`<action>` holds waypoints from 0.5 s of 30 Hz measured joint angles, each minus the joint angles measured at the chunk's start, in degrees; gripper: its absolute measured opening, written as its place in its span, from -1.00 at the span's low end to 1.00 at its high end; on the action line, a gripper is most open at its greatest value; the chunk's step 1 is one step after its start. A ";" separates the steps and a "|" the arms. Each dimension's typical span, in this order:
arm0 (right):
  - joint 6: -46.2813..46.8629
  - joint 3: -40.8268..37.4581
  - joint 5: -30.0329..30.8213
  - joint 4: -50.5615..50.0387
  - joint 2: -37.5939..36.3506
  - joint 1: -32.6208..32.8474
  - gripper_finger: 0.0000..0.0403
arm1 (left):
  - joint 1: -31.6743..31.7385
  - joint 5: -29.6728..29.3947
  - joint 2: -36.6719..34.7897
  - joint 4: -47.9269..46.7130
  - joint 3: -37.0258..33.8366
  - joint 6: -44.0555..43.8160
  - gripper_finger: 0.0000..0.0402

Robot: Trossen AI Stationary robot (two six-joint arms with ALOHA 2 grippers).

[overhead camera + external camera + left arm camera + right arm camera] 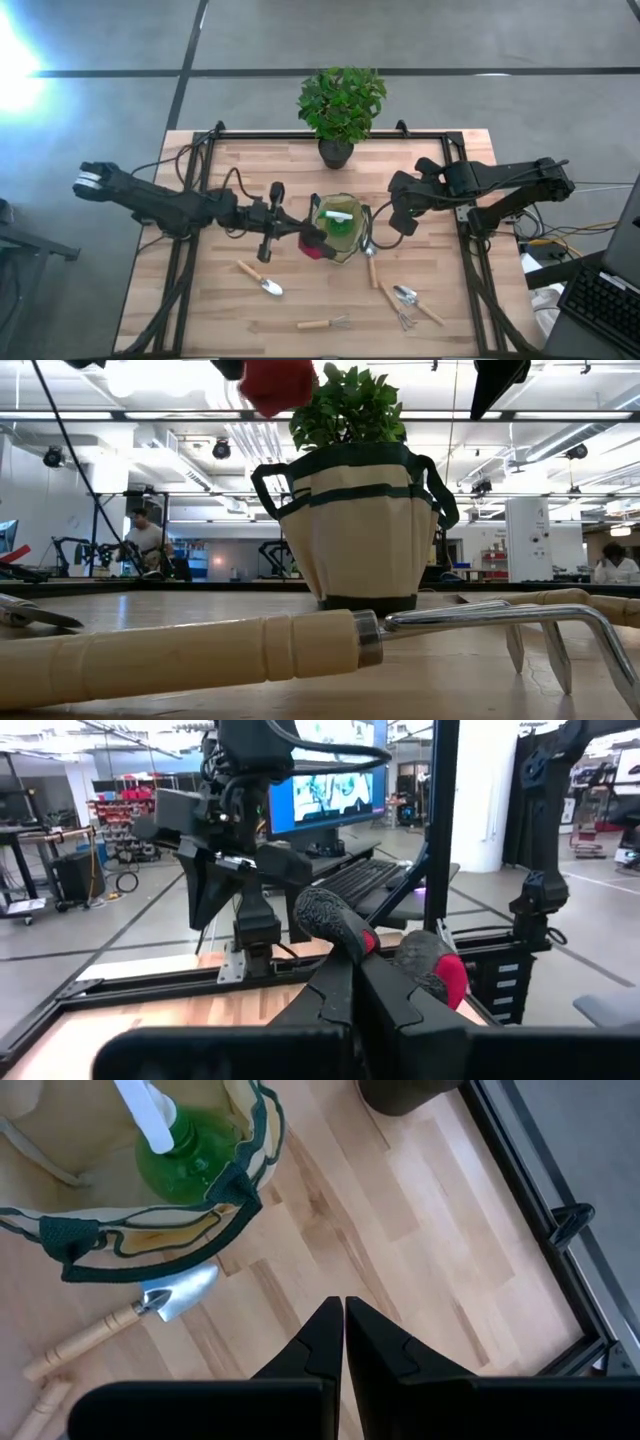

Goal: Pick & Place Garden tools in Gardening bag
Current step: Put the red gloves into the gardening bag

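Note:
The olive-khaki gardening bag stands upright on the table's middle, with a green spray bottle inside; both also show in the right wrist view. My left gripper is shut on a red and dark grey item at the bag's left rim, high above the table in the low view. My right gripper is shut and empty, right of the bag. Wooden-handled trowels, a hand fork and a rake lie flat on the table. My left gripper pinches the red and dark grey item between its two fingers; a dark textured part and a red part stick out past the fingertips. The fingers come level from the table's left. The item is lifted clear of the table.
A leafy plant in a dark pot stands at the far edge behind the bag. A black frame runs along the table's sides. The rake lies close before the low camera. People show in the room beyond.

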 joint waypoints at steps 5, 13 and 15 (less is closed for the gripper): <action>-0.13 -0.01 0.00 -0.02 0.00 -0.01 -0.96 | 0.37 -0.13 4.03 -0.16 3.01 0.22 -0.99; -0.17 -0.02 0.00 -0.42 0.00 -0.02 -0.96 | 1.50 -1.87 7.99 0.09 4.71 0.30 -1.00; -0.20 -0.01 0.01 -0.46 0.00 -0.02 -0.96 | 2.00 -2.14 8.51 0.89 4.71 0.29 -1.00</action>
